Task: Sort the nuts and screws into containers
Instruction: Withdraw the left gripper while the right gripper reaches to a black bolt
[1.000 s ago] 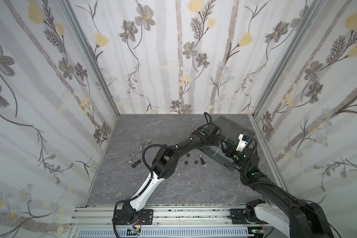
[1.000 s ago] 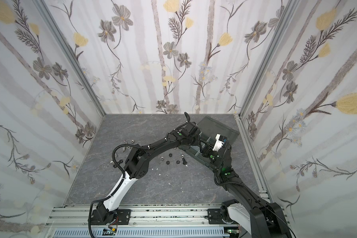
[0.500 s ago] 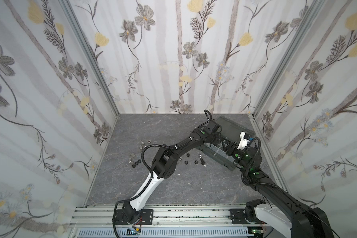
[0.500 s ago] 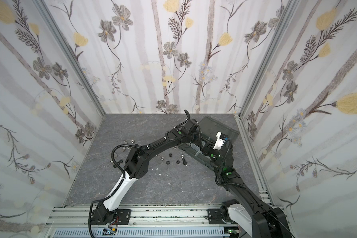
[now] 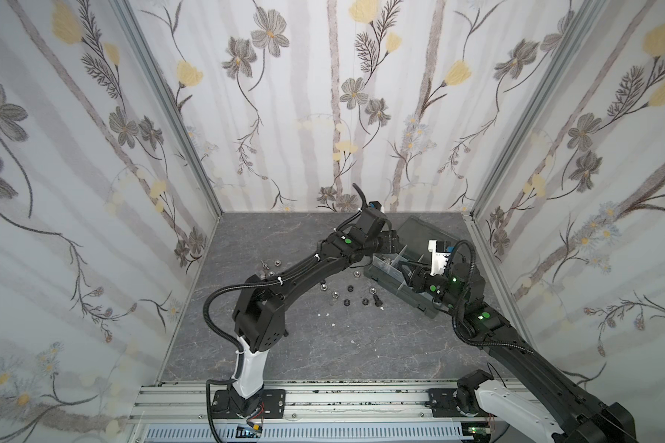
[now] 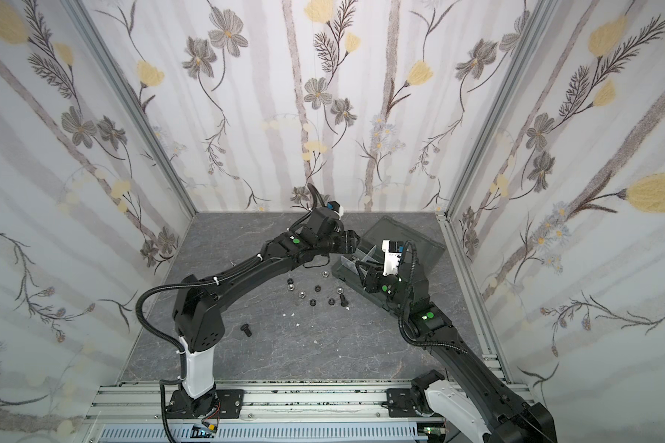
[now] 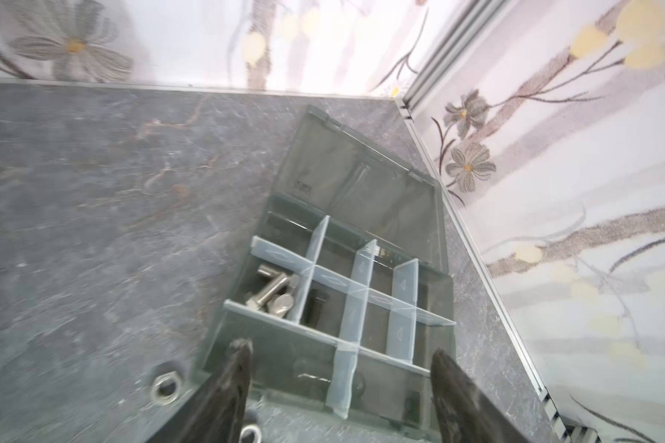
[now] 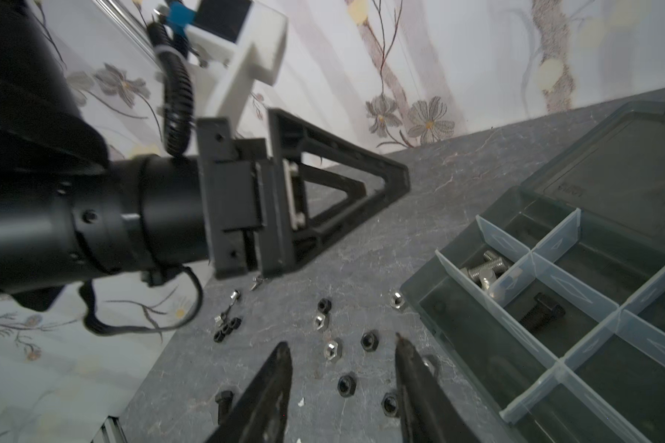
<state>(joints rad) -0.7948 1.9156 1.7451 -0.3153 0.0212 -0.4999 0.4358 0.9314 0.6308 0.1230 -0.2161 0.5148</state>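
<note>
The dark grey organizer box (image 5: 425, 307) (image 6: 381, 303) lies at the right of the floor, its containers split by pale dividers (image 7: 363, 276). Silver screws (image 7: 271, 291) (image 8: 484, 268) fill one compartment and a black screw (image 7: 317, 303) (image 8: 542, 307) lies in the one beside it. My left gripper (image 7: 340, 351) (image 5: 394, 249) hangs open and empty over the box's near end. Black and silver nuts (image 5: 335, 294) (image 6: 302, 294) and a black screw (image 5: 377, 300) are scattered on the floor left of the box. My right gripper (image 8: 341, 343) (image 5: 407, 270) is open above those nuts, holding nothing.
The smoky lid (image 7: 361, 176) (image 5: 427, 230) lies flat open behind the box, near the right wall rail (image 7: 477, 245). A lone black screw (image 6: 245, 330) lies by the left arm's elbow. More nuts (image 5: 269, 264) sit further left. White specks (image 5: 329, 313) dot the floor.
My left gripper's jaws have gone from shut to wide open above the box. The right gripper's jaws have narrowed a little, still open.
</note>
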